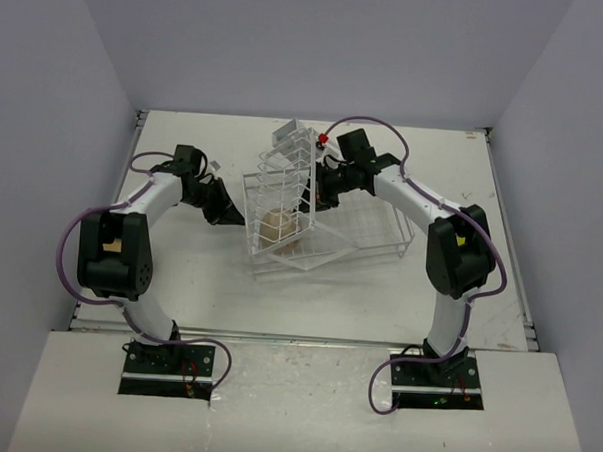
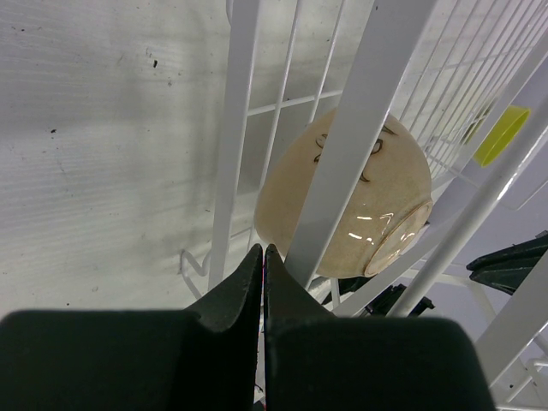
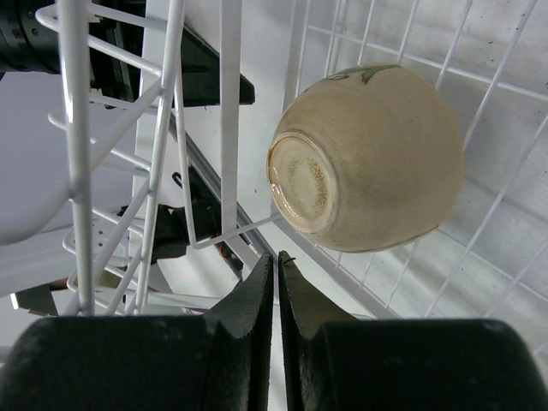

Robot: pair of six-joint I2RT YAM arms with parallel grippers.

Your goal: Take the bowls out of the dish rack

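Tightly closed, hold unclear: left gripper (image 2: 263,250), right gripper (image 3: 276,257) at dish rack (image 2: 239,103); bowl (image 3: 368,163) inside.

A white desk (image 1: 179,271) sits boxed in by 3 plain, pale lilac-grey walls (image 1: 319,47) under even light; a cream panel (image 1: 303,416) fronts its near edge.

One bowl (image 3: 377,163), seemingly; one dish rack (image 2: 233,128)
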